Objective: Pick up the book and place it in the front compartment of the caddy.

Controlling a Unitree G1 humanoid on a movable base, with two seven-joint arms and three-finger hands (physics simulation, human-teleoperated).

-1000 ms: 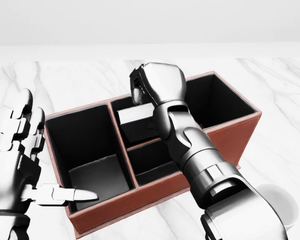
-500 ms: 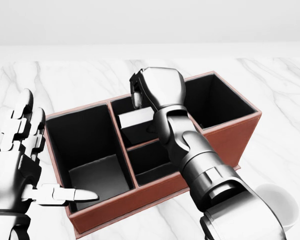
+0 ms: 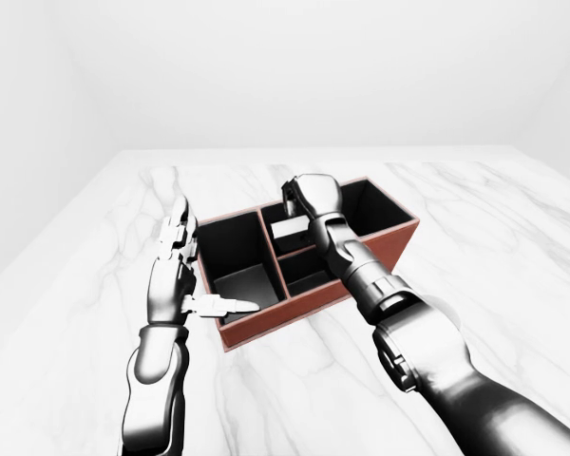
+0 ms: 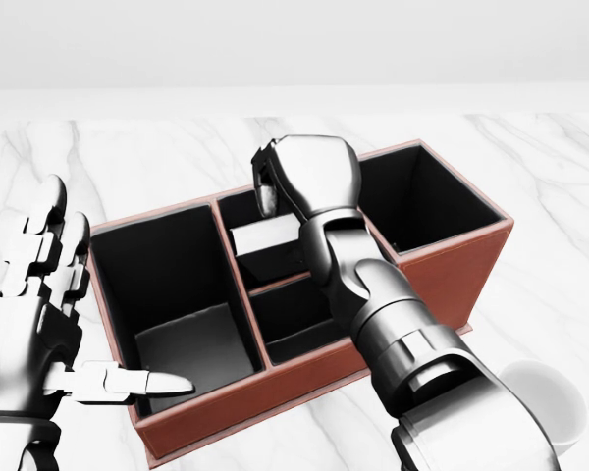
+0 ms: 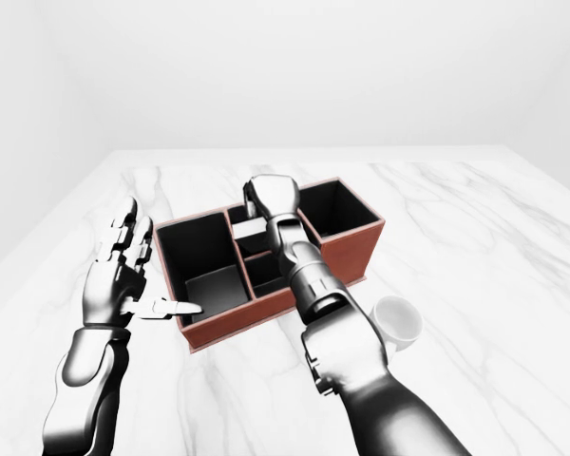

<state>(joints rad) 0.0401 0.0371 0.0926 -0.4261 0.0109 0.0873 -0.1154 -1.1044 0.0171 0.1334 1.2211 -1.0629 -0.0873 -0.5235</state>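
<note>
Right hand (image 4: 309,177) curled over the white block-like book (image 4: 265,235), grip unclear; book sits in upper middle compartment of the reddish-brown, black-lined caddy (image 4: 452,270). Left hand (image 4: 39,314) open, empty, at caddy's 9 o'clock. White cup (image 5: 396,318) at 4 o'clock.

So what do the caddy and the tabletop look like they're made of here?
The caddy looks like reddish-brown leather or leatherette outside, matte with softly rounded edges, and matte black lining inside. The tabletop reads as polished white marble, going by its grey veining. Being renders, neither is certain.
</note>
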